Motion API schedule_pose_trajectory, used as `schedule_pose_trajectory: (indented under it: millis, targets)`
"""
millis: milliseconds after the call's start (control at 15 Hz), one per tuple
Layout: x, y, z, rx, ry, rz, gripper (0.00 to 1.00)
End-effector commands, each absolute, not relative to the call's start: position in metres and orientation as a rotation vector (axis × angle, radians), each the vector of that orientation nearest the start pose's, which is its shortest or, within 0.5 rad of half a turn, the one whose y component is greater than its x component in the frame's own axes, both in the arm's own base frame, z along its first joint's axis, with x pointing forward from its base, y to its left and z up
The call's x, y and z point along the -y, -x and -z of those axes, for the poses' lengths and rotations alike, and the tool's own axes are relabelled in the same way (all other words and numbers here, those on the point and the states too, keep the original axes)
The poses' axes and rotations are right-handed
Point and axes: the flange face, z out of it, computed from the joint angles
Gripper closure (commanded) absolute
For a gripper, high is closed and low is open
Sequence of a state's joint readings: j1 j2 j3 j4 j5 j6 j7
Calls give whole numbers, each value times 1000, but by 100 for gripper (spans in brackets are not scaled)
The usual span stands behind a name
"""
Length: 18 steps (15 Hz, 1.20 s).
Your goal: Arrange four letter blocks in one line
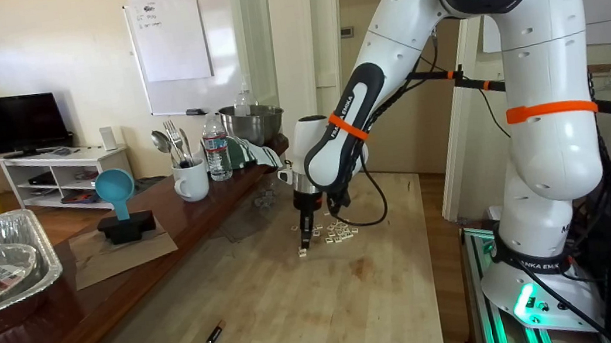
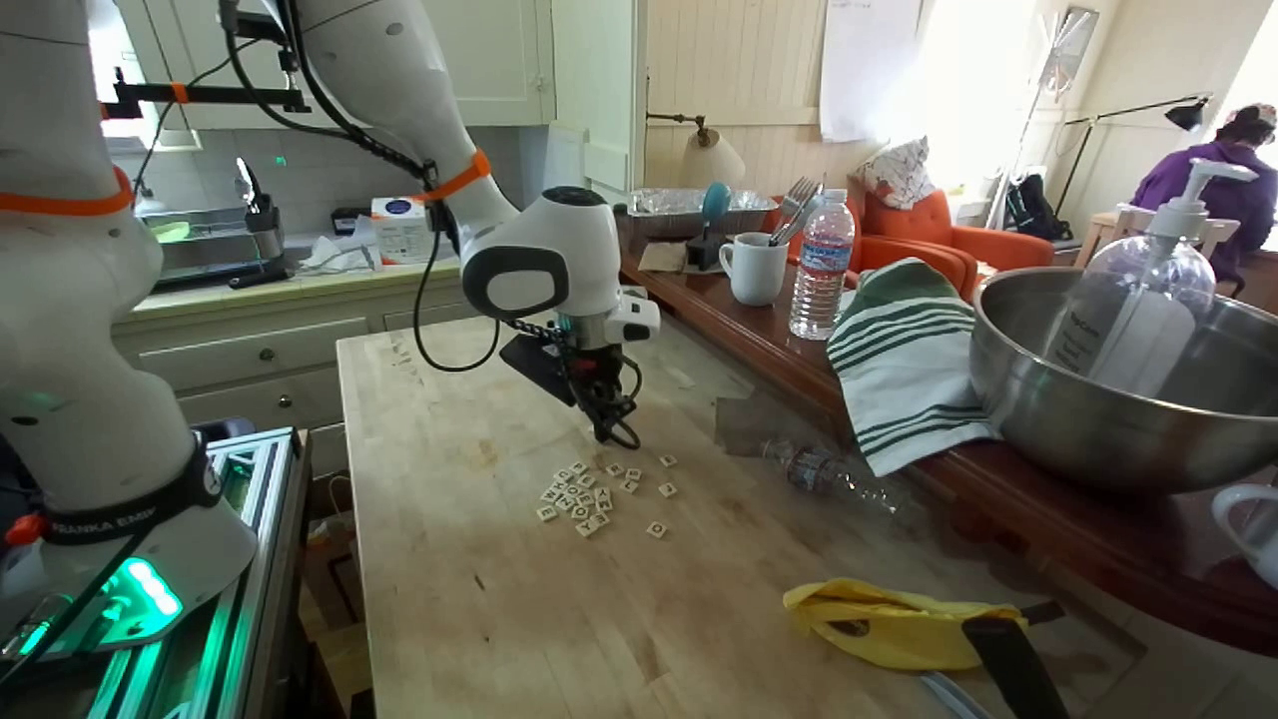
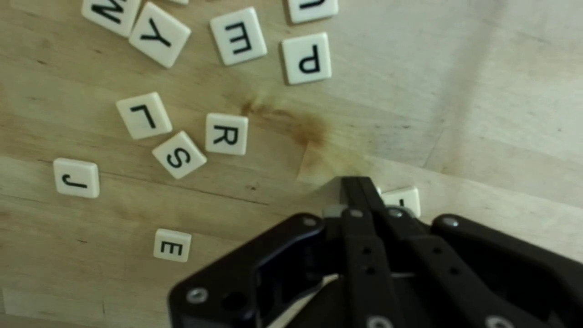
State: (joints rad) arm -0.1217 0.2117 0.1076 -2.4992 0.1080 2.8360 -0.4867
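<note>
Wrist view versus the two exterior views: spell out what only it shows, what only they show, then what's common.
Only the wrist view: the R block and S block in readable close-up, and the gripper's two fingers side by side, shut.

Only the exterior views, and both of them: the robot arm, a white mug, a water bottle and a steel bowl.

Shared by all: scattered letter blocks, the wooden tabletop and at least part of the gripper.
</note>
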Motion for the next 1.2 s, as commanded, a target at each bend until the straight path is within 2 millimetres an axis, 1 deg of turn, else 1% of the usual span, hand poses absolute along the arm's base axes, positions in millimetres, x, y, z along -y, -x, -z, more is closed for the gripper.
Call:
schedule_pose_trajectory:
  millis: [0, 333, 533, 1133]
  targets:
    - [5, -485, -205, 510, 3036, 147, 100]
    - [1, -484, -204, 558, 3023, 121, 100]
    - [1, -485, -205, 558, 3020, 119, 100]
    - [-1, -482, -232, 461, 3005, 210, 100]
